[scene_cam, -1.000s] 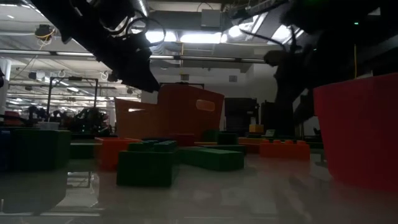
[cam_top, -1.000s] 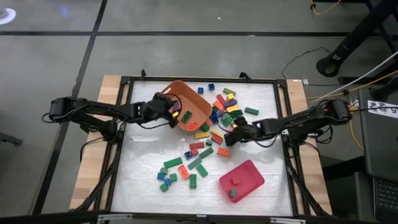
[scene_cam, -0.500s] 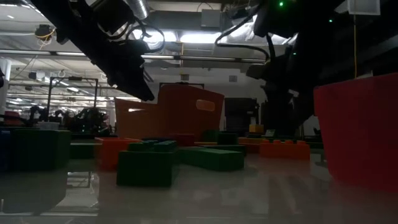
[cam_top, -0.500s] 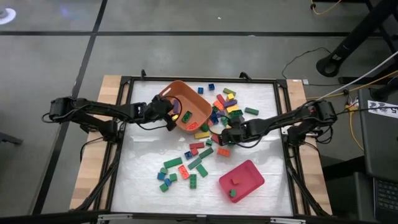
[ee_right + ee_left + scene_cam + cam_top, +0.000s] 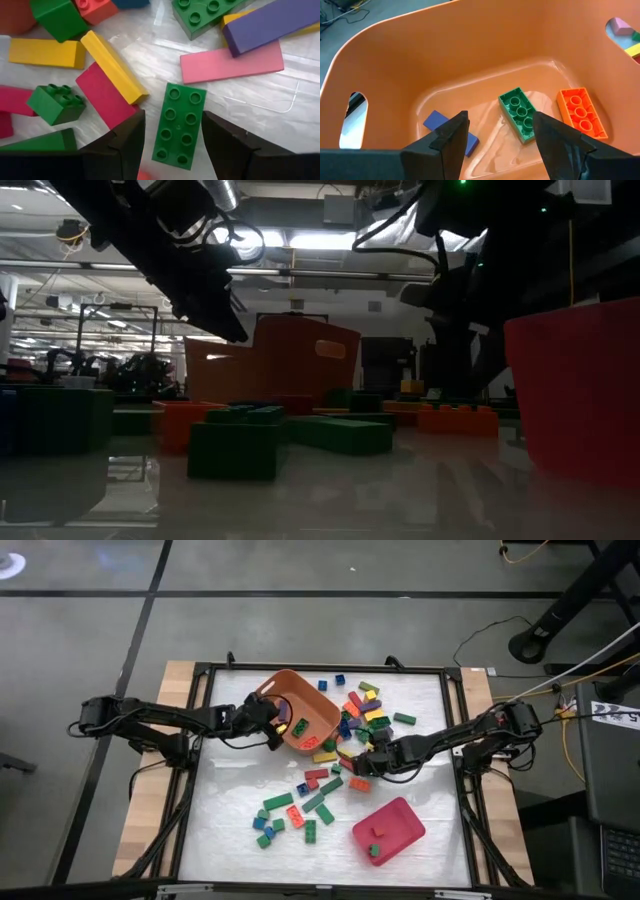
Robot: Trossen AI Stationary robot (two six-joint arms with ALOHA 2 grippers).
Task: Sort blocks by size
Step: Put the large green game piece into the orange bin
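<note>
Many coloured blocks lie on the white mat, in a pile (image 5: 358, 715) right of the orange tub (image 5: 303, 710) and in a looser group (image 5: 300, 805) nearer the front. My left gripper (image 5: 274, 726) is open at the tub's left rim. Its wrist view looks into the tub, where a green block (image 5: 519, 114), an orange block (image 5: 581, 112) and a flat blue piece (image 5: 451, 131) lie. My right gripper (image 5: 366, 759) is open and low over the pile's near edge. Its fingers stand on either side of a green two-by-four block (image 5: 179, 125) lying flat on the mat.
A pink-red tray (image 5: 400, 815) with a small red block and a small green block stands at the front right. Around the green block lie a yellow bar (image 5: 112, 65), a red block (image 5: 102, 100), a flat pink piece (image 5: 230, 62) and a purple block (image 5: 270, 25). Bare mat lies at the front left.
My right gripper has stayed low over the blocks. The blocks and the tub have not visibly moved.
</note>
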